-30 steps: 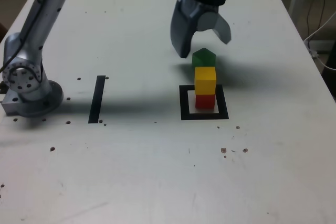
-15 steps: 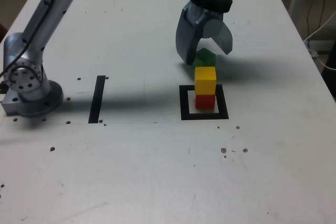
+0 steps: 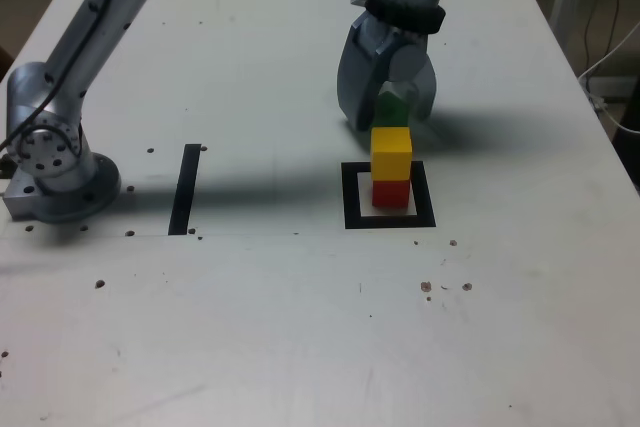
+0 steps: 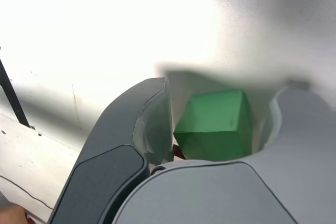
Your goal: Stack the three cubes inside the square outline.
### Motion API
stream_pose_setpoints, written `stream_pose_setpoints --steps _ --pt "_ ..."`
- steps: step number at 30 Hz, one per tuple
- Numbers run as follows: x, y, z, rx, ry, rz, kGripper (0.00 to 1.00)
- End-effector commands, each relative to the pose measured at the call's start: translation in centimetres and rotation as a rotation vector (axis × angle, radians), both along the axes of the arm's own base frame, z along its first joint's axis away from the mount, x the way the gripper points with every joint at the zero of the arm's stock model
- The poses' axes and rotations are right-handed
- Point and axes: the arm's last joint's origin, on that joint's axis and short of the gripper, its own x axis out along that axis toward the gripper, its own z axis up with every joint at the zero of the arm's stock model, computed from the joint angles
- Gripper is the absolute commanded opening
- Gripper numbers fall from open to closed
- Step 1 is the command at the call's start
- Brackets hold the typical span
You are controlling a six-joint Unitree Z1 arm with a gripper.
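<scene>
Because the red cube (image 3: 391, 193) already sits inside the square outline (image 3: 349, 197), low and right of centre in the exterior view, with the yellow cube (image 3: 391, 151) squared up on top of it, only one block is left for me. That is the green cube (image 3: 391, 107), resting on the table (image 3: 300, 327) just behind the stack, toward the upper middle of the frame. My gripper (image 3: 388, 117) stands over it, jaws apart and straddling it. In the wrist view the green cube (image 4: 214, 120) fills the space between my fingers (image 4: 152, 124), and I see a thin gap on each side, so I judge I have not clamped it yet. I hold myself behind the stack, presumably so that closing does not knock it. Far over at the frame's left edge sits my base (image 3: 50, 172), with the black strip (image 3: 185, 188) beside it.
</scene>
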Motion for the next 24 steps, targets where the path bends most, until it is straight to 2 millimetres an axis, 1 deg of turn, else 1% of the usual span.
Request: stream_pose_setpoints --steps 1,3,9,18,21,24 --pt "0.1 0.1 -0.1 0.003 -0.001 -0.002 0.38" --pt "0.1 0.1 0.0 0.004 -0.001 -0.002 0.38" --pt "0.0 0.1 0.1 0.009 -0.002 -0.004 0.31" --pt "-0.3 0.0 0.5 0.022 0.000 -0.018 0.31" --pt "-0.5 0.0 1.0 0.034 -0.004 -0.035 0.31" --pt "-0.9 -0.2 2.3 0.054 -0.023 -0.068 0.31"
